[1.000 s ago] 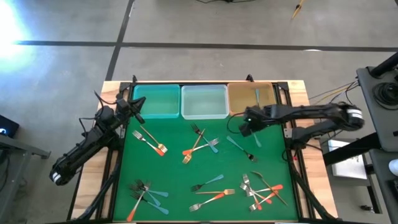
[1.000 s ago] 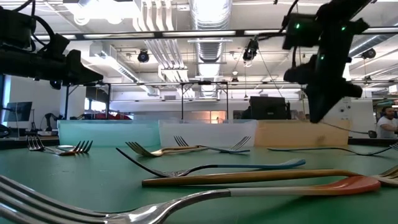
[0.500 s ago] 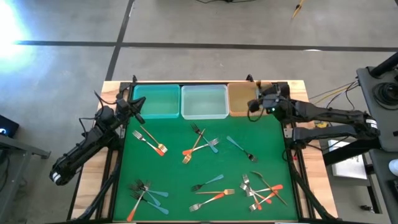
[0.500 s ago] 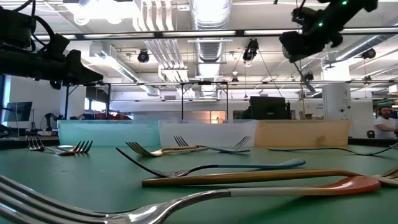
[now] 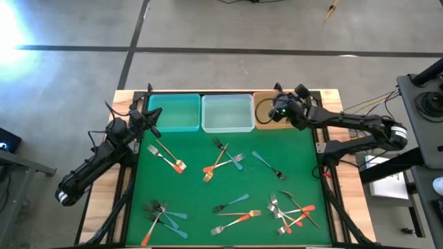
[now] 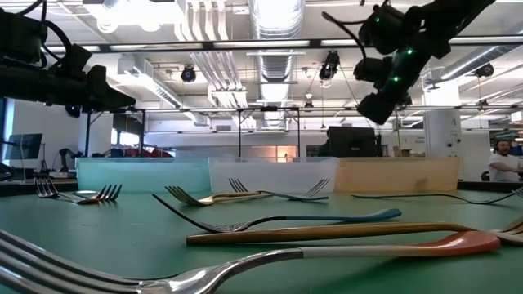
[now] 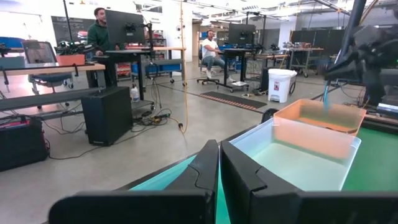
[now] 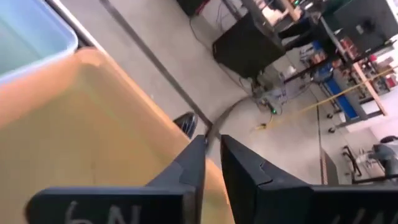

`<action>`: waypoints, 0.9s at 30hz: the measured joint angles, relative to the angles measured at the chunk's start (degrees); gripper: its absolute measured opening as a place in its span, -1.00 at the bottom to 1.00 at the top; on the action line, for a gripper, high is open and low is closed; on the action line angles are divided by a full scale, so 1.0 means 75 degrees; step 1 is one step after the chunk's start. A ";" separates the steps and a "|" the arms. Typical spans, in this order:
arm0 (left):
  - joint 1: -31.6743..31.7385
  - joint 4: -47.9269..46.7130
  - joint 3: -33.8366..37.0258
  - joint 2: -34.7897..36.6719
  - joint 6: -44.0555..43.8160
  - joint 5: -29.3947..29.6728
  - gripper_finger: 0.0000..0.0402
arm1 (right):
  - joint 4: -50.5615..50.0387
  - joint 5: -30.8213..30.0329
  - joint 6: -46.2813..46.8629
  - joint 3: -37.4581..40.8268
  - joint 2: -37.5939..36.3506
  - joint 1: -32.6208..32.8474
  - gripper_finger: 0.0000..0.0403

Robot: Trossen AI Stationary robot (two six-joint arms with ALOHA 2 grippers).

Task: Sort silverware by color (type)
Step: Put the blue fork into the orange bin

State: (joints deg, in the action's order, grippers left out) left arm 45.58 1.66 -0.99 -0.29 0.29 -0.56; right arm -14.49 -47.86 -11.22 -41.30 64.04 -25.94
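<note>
**Teal-handled fork released into the orange bin**

Silverware just released: one teal-handled fork (image 7: pixel 324 93) has been let go by the right gripper (image 5: pixel 277 111) into the orange bin (image 5: pixel 265 126) at the rear right of the green mat (image 5: pixel 194 187). The jaws are standing almost together and just starting to open. The right wrist view is showing only a narrow slit between the fingers, with the bin's floor below.

A second ago this gripper was carrying the fork over the mat, just in front of the bin. It has since been lifting and swinging rearward, and is now hovering over the bin's interior. The carry therefore appears to be over, with the release already done. Note that the teal bin (image 5: pixel 173 112) is sitting at the rear left, beyond the clear bin (image 5: pixel 227 114), so this drop may be mismatching handle and bin colour.

The remaining forks (image 5: pixel 223 162) are lying unchanged in loose clusters across the mat, so sorting is judged to be at an early stage.

The left gripper (image 5: pixel 155 128) is waiting with its jaws closed and empty beside the teal bin's front corner.
</note>
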 joint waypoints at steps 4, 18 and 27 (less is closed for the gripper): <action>-0.0001 0.0001 0.0000 0.0000 -0.0001 0.0000 -1.00 | -0.0035 0.0099 0.0011 0.0000 0.0146 0.0006 -0.65; -0.0002 0.0001 0.0000 -0.0001 0.0000 0.0000 -1.00 | -0.0495 0.4086 0.4614 -0.0323 -0.0079 0.0632 -0.40; -0.0003 -0.0002 0.0000 0.0000 -0.0001 0.0000 -1.00 | -0.0523 0.4380 0.5382 -0.1212 0.1775 0.2113 -0.43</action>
State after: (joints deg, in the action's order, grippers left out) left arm 45.56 1.65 -0.99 -0.29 0.29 -0.56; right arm -18.41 -15.01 29.14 -50.39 77.36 -10.09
